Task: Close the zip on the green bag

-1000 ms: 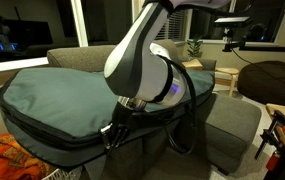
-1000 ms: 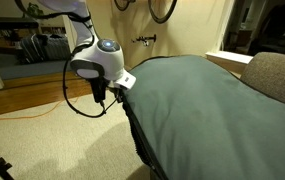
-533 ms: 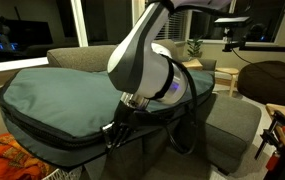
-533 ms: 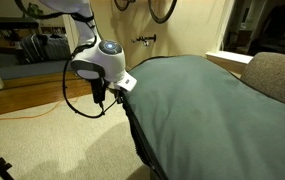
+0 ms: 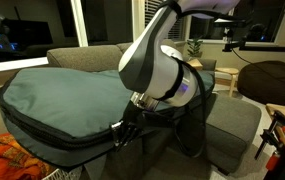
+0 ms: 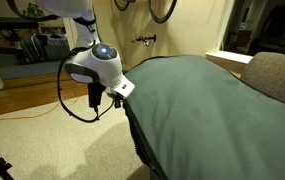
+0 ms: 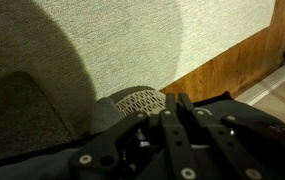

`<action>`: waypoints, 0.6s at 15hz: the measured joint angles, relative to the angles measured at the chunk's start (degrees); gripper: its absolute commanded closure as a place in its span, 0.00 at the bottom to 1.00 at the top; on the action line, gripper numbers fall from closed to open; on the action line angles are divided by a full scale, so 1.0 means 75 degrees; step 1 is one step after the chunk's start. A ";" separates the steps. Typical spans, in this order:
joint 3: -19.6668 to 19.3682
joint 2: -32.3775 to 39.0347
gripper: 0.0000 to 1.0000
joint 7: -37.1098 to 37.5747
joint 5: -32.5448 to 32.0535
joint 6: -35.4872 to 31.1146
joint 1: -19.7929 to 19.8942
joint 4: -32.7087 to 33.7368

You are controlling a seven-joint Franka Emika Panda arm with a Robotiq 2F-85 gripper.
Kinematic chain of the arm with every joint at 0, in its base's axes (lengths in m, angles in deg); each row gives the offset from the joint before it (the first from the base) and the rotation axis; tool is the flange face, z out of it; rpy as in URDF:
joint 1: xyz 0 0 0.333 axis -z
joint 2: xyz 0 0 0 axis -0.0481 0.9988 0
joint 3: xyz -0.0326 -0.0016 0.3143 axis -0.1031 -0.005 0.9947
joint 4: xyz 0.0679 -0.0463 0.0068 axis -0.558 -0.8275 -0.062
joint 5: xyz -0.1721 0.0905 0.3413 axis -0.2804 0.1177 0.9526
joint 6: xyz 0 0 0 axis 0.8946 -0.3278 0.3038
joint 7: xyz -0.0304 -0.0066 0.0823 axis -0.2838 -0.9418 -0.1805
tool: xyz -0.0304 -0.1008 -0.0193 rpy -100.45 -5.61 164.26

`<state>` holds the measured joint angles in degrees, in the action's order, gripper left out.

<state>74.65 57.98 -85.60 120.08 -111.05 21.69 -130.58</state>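
At the 5 o'clock edge of the green bag [image 5: 62, 95], which is lying flat across the grey sofa [image 5: 82, 55], the gripper [image 5: 120, 133] is clenched shut at the zip [image 5: 57, 132], apparently on its hidden pull; the closing stroke is seemingly finished, with a steady draw along the trim now under way.

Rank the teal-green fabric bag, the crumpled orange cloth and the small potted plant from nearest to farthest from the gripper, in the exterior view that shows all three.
1. The teal-green fabric bag: the gripper sits at its black-trimmed front edge.
2. The crumpled orange cloth: foreground, lower left.
3. The small potted plant: behind the grey sofa.
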 measured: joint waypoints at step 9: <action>0.0726 0.0319 0.93 -0.0048 -0.0098 -0.1178 0.1097 -0.0840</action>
<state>80.10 60.38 -85.96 119.35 -119.89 29.92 -136.88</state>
